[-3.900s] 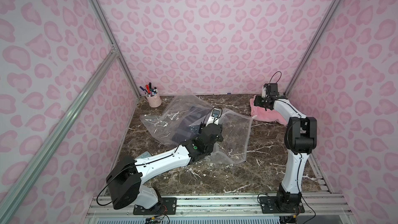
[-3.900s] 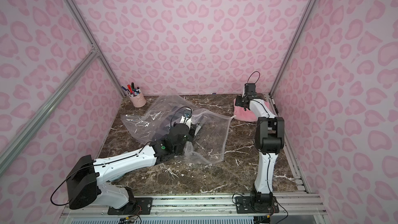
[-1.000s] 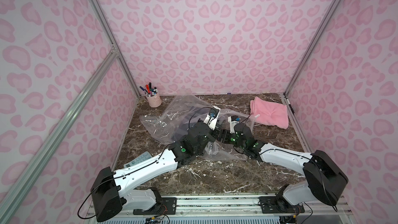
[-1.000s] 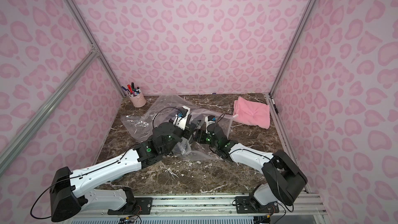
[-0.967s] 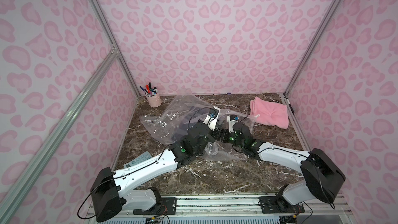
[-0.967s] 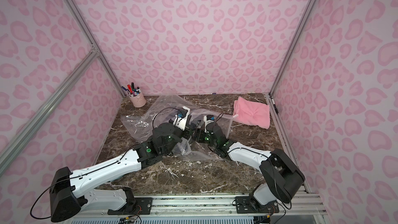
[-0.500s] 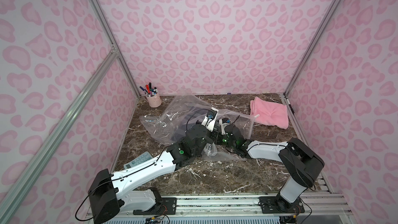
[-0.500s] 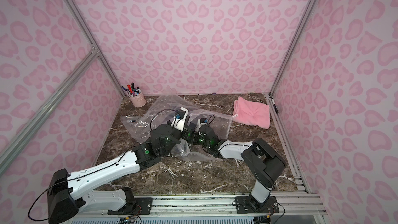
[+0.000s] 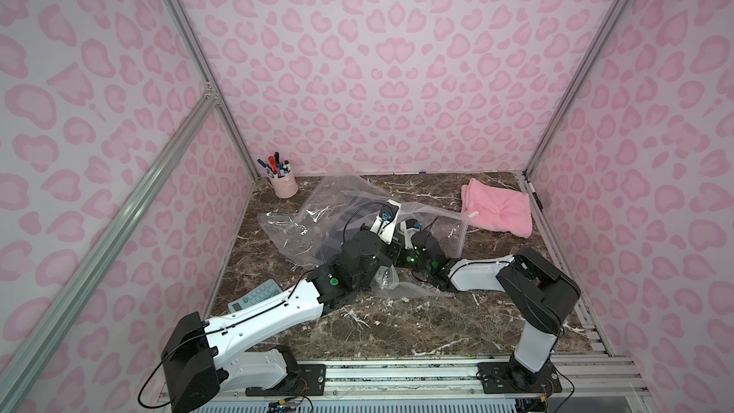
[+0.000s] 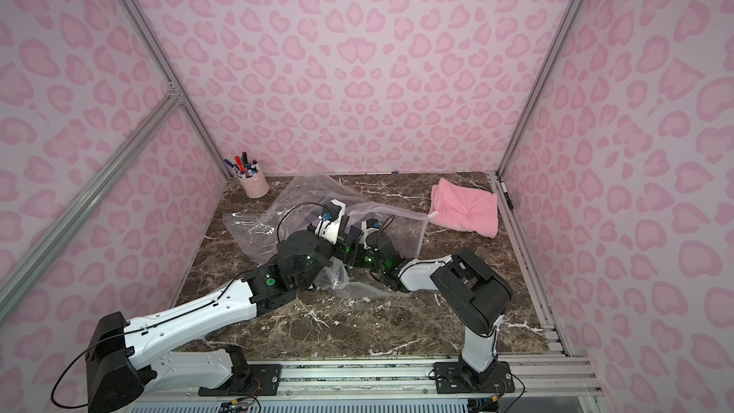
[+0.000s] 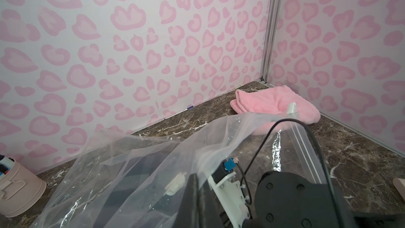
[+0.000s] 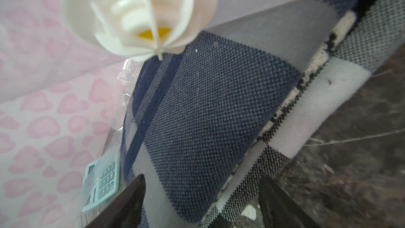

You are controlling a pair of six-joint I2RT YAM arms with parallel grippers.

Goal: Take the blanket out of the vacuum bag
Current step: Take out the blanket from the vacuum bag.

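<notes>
Right gripper [image 12: 201,178] (spread wide) has slid deeper into the vacuum bag [image 9: 317,208], at the blanket [image 12: 219,106]; left gripper [image 9: 392,249] stays pressed together.

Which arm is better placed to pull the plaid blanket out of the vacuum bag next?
Right. The right end effector is open inside the vacuum bag, its jaws either side of the plaid blanket. The left end effector is shut, apparently pinching the bag's upper layer to hold the mouth up.

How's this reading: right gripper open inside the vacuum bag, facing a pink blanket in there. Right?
Not pink: the blanket inside the vacuum bag is navy-and-grey plaid, as the right wrist view shows. The right gripper is open inside the bag, facing it. The pink cloth lies outside it.
</notes>
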